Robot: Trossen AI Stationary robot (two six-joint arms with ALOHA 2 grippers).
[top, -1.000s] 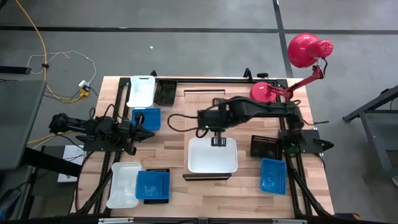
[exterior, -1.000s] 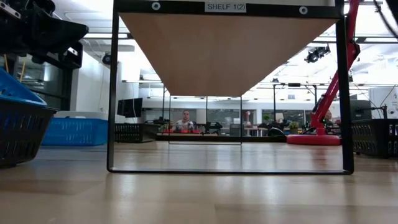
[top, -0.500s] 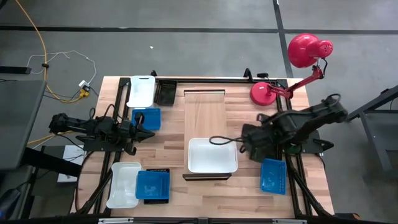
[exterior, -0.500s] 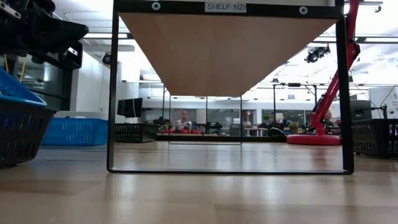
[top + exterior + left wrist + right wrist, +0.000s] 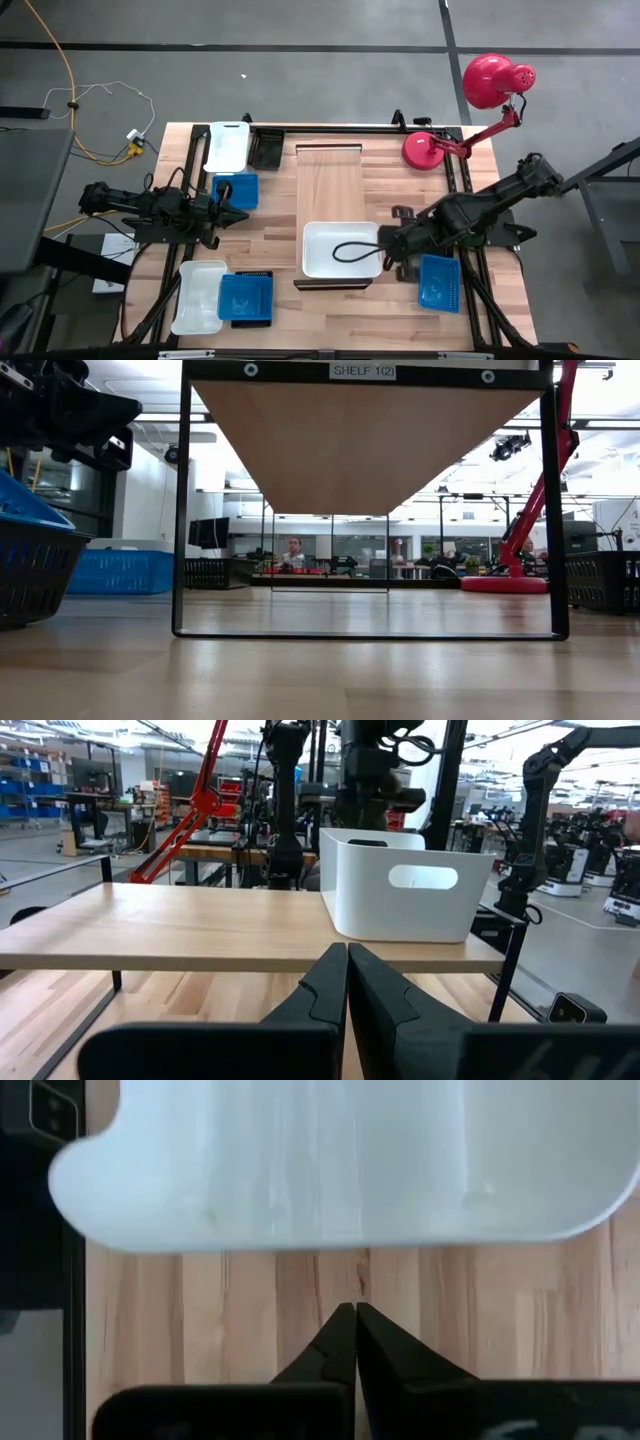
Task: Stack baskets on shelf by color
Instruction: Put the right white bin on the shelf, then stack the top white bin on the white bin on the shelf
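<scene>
Right end effector (image 5: 392, 250), fingers pressed together and empty, hovers beside the white basket (image 5: 342, 250) sitting on the shelf (image 5: 329, 185), probably the start of a white stack. Left end effector (image 5: 236, 214), likewise closed, waits near a blue basket (image 5: 238, 189) on the surface (image 5: 275, 225).

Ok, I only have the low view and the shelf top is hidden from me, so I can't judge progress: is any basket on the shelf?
Observer: Yes, one white basket sits on the shelf, at the end away from the red lamp.
Operator: Is the right gripper holding it?
Observer: No. The right gripper is shut and empty, over the tabletop beside the basket.
Operator: And the left?
Observer: The left gripper is shut, waiting off to the shelf's side.
</scene>
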